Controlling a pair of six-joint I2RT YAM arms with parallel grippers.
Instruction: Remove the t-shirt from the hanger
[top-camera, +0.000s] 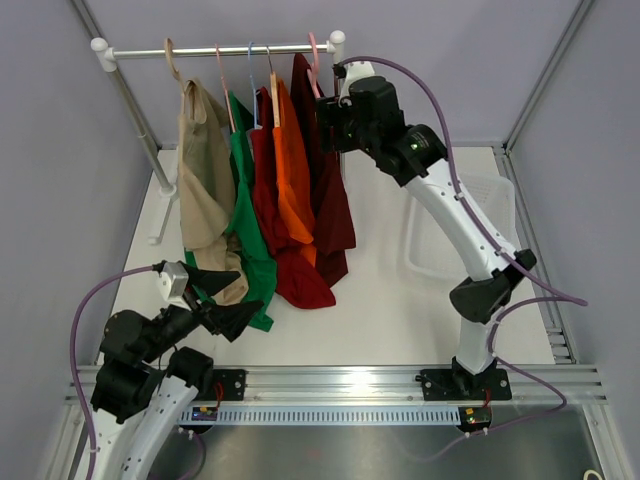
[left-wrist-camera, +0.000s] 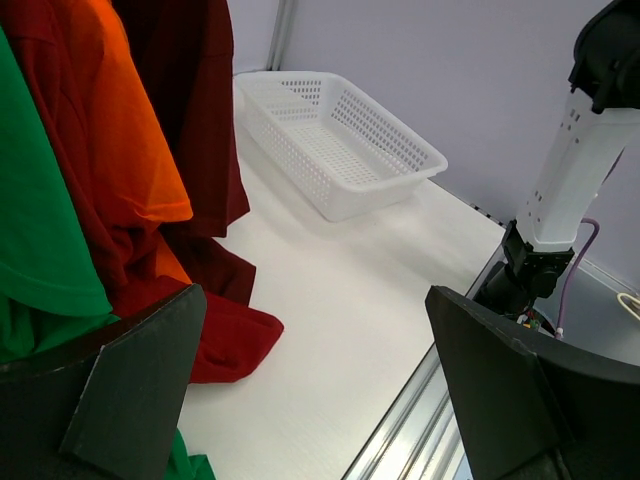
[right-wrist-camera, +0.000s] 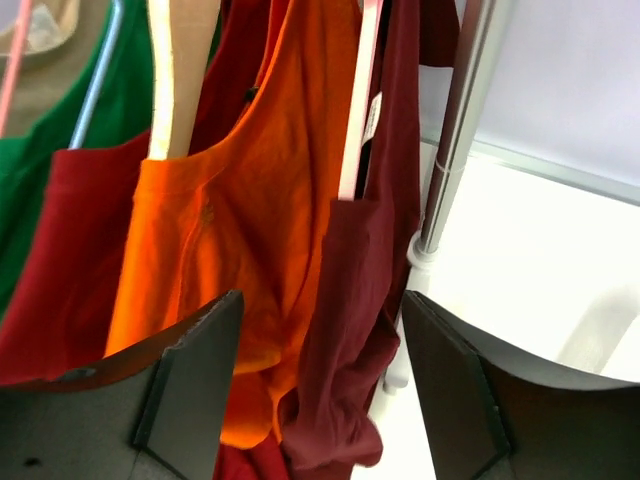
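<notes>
Hanging at the right end of the rail (top-camera: 220, 50), the dark red shirt (top-camera: 335, 190) sits on a pink hanger (top-camera: 316, 60). It is long and floppy and hangs low, down near the white table (top-camera: 390, 300). An orange shirt (top-camera: 292, 180) presses against its left side. The right gripper (right-wrist-camera: 322, 300) is up by the shirt's neck, fingers spread wide and holding nothing. The shirt's shoulder shows just ahead between them. The rack's post (right-wrist-camera: 455, 130) stands just right of the shirt. Past it is bare table, then a white basket (left-wrist-camera: 340, 140). The left gripper (left-wrist-camera: 315, 300) sits low near the green shirt (top-camera: 245, 210), spread wide too.
</notes>
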